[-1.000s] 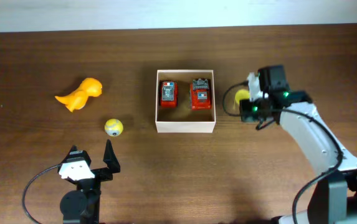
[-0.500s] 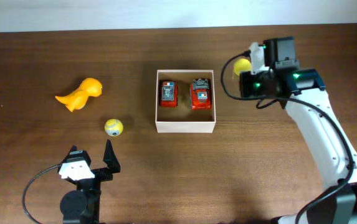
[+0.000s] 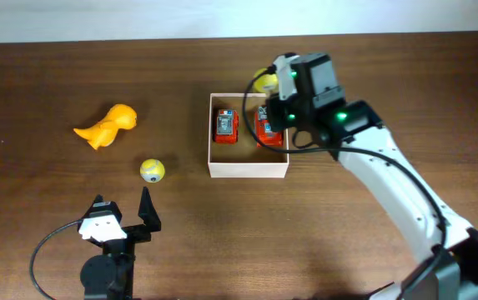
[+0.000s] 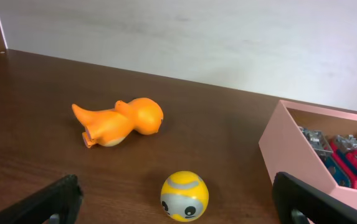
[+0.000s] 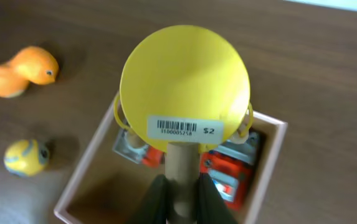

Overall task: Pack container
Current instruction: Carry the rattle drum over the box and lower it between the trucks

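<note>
The container (image 3: pixel 249 171), a shallow white box, sits mid-table with two red toy cars (image 3: pixel 225 125) inside. My right gripper (image 3: pixel 275 83) hangs over its back right corner, shut on the tan handle of a round yellow toy (image 3: pixel 263 81). In the right wrist view the gripper (image 5: pixel 179 186) pinches the handle, and the yellow toy (image 5: pixel 184 87) with its barcode sticker hangs above the container (image 5: pixel 78 180) and the cars (image 5: pixel 231 171). My left gripper (image 3: pixel 122 200) is open and empty near the front left edge, just short of a yellow face ball (image 3: pixel 152 171).
An orange dinosaur toy (image 3: pixel 108 126) lies on its side at the left, also in the left wrist view (image 4: pixel 119 122). The face ball (image 4: pixel 184 196) lies on the table beyond my left fingers (image 4: pixel 50 202), apart from both. The container's wall (image 4: pixel 290 149) is at the right there.
My right arm has lifted the yellow toy from the table right of the container and carried it left, to above the container's back right corner. The left arm has not moved.
</note>
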You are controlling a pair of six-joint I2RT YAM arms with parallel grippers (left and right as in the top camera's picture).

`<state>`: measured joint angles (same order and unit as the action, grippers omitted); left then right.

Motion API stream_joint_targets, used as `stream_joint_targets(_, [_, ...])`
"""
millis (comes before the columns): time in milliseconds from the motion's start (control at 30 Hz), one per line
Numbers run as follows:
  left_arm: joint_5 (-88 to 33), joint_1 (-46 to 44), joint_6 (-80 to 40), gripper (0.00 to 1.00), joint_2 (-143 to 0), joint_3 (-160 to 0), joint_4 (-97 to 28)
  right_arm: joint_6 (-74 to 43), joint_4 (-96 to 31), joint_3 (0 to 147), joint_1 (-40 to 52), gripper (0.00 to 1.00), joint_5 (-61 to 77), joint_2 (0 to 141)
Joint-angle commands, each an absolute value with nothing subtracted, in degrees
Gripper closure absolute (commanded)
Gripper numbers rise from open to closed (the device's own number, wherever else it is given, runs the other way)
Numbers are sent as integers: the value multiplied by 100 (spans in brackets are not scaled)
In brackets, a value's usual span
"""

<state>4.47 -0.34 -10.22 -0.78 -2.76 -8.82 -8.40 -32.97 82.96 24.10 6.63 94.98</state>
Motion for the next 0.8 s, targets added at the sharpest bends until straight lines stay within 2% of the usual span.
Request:
stream_joint_targets(0, [425,-5,-930,1,-30,-246,-867,-1649,-3030,8401,2637,89,480,9885])
stream_joint_targets(367, [425,-5,-930,1,-30,-246,-869,-2794,-2388,8401,2775,89,377,10759])
stream_joint_targets(767, [425,-5,-930,1,-30,-246,-867,-2818,-2158,8401,2779,89,379,11076])
